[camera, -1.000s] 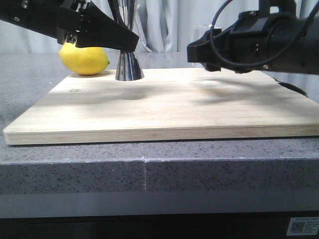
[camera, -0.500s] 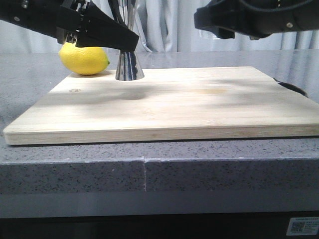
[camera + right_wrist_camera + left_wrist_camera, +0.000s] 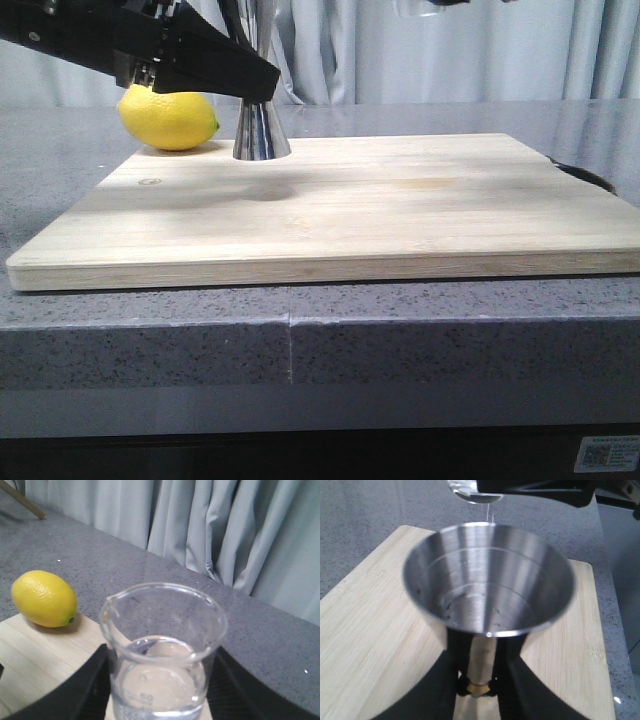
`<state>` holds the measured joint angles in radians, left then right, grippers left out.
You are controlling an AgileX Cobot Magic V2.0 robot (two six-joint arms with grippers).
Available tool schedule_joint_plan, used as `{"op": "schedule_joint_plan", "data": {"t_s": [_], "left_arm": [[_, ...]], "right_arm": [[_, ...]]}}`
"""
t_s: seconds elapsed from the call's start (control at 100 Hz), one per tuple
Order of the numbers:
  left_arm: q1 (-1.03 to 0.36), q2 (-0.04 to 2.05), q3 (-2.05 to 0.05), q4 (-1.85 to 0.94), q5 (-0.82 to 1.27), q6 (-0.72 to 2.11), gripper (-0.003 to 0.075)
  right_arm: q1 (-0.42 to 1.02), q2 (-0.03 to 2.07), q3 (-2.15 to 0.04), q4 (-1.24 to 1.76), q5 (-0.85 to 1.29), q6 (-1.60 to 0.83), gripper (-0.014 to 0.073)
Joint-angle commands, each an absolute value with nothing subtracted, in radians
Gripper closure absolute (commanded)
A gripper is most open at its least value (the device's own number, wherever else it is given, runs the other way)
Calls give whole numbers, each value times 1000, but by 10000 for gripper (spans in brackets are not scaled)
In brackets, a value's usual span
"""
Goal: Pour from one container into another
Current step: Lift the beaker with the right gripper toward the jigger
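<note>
Moved: my right gripper (image 3: 160,680) rose, carrying beaker (image 3: 162,650).
Left gripper (image 3: 477,687): clamps jigger (image 3: 487,592) waist.
Pour: lip at jigger's 12 o'clock, tilt slowly.

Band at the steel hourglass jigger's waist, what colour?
Gold band on the shiny steel hourglass jigger; clearest in the left wrist view.

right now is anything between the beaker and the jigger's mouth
Nothing visible. The left claw holds the jigger at its waist, and its mouth is open and unobstructed. The beaker, in the right claw, is raised near the rim. The lemon sits off to the side.
</note>
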<state>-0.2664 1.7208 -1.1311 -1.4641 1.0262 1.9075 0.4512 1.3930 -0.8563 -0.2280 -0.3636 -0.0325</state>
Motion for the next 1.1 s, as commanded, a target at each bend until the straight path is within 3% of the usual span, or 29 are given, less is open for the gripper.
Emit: {"op": "schedule_joint_plan", "data": {"t_s": [0.0, 1.09], "left_arm": [[-273, 1668, -1163, -1538, 1078, 1895, 689], [-273, 1668, -1163, -1538, 1085, 1888, 689]], "right_arm": [[473, 1351, -909, -260, -418, -41, 377], [553, 1351, -968, -326, -325, -41, 377]]}}
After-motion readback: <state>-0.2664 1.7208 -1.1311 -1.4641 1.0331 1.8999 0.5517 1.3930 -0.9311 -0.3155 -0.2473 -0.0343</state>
